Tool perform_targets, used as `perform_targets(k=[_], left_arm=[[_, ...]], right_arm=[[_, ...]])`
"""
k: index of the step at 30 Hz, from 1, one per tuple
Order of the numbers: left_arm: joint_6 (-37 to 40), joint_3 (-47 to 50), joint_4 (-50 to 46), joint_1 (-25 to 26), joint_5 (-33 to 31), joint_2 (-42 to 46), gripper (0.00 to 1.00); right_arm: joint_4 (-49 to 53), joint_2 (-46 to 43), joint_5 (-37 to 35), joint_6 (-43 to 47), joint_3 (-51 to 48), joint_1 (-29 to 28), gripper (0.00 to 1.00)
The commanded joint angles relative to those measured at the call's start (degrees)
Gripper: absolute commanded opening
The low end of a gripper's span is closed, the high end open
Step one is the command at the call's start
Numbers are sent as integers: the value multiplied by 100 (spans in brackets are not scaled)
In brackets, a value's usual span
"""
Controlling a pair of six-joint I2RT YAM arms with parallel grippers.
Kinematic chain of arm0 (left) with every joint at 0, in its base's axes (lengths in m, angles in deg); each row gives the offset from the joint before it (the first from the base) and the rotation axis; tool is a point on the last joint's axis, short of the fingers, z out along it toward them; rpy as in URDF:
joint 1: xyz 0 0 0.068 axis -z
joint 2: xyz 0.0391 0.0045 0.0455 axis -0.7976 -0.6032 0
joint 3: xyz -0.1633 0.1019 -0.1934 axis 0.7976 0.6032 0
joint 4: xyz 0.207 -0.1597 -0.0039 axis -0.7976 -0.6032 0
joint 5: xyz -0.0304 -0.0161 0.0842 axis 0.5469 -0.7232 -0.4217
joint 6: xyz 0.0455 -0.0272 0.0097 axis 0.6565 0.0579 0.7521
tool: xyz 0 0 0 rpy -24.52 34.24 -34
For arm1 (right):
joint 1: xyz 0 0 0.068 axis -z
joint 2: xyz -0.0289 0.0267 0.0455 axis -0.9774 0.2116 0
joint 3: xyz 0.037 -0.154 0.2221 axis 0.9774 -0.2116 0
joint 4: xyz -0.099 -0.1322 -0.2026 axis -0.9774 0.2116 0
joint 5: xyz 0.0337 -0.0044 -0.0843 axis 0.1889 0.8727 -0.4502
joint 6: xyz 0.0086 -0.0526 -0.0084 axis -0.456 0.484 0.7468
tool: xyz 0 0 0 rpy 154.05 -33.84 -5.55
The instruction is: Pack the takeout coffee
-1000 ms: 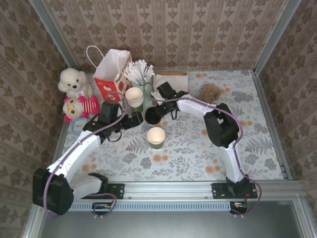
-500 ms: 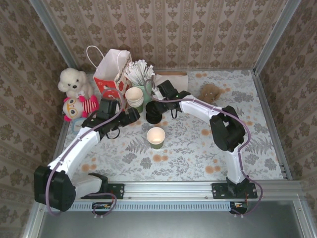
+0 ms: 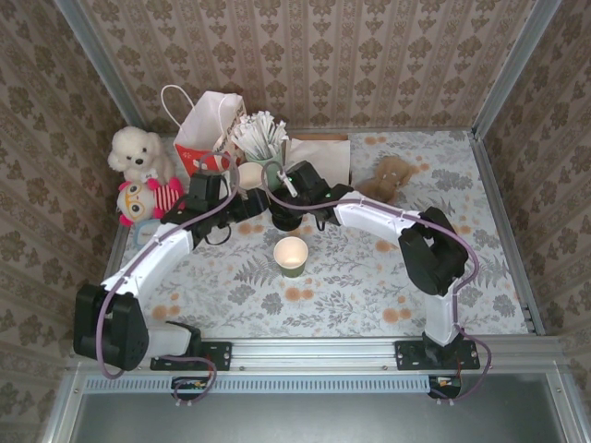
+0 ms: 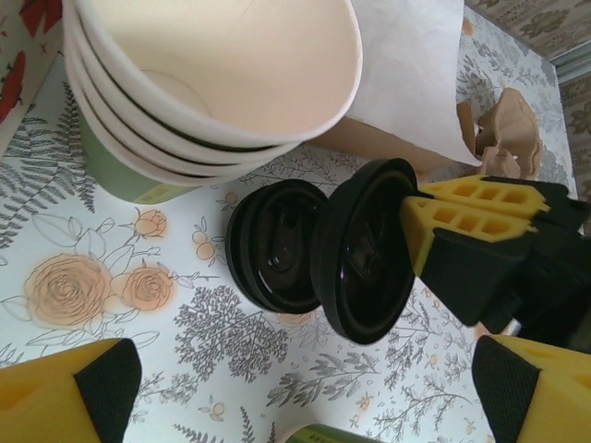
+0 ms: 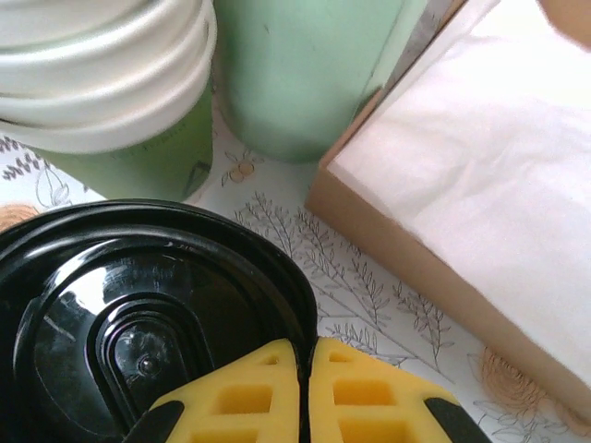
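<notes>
Mid lid-fetch, the right claw [image 5: 303, 362] grips a black lid [image 4: 365, 254] by its rim beside the stacked cups [image 4: 212, 92], the left claw [image 4: 305, 383] hangs open, and next the lid must likely go onto the lone green cup [image 3: 291, 256] mid-table

Bright, even diffuse light from above; shadows soft and short. Top view sharp. Right wrist: sheen on black lid [image 5: 138, 314], napkins [image 5: 489, 185] nearly blown out, cup stack [image 5: 102, 83] soft.
</notes>
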Motion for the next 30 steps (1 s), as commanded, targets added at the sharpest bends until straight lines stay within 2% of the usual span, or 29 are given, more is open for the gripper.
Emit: perform_targets(k=[1, 8, 11, 14, 19, 22, 27, 30], left_arm=[[15, -58, 396, 105, 121, -134, 91], [-134, 29, 810, 914, -642, -160, 84], [-389, 86, 934, 1068, -1142, -144, 79], [-510, 161, 1202, 1078, -1336, -145, 76], [-339, -230, 1028, 1082, -1221, -452, 73], [-501, -155, 1352, 1095, -1066, -528, 70], [-524, -311, 1514, 1130, -973, -781, 51], [-401, -454, 1572, 1148, -829, -951, 46]], right_arm=[[-454, -323, -576, -56, -175, -5, 8], [-361, -593, -1002, -855, -210, -8, 8], [-476, -739, -1052, -1024, -325, -9, 8], [-619, -812, -1087, -1039, -456, -15, 7], [-602, -966, -987, -1028, -578, -15, 8], [-545, -1074, -1040, -1176, -612, -16, 7], [-301, -1113, -1214, -1520, -526, -16, 6], [-257, -1067, -1110, -1735, -475, -14, 6]])
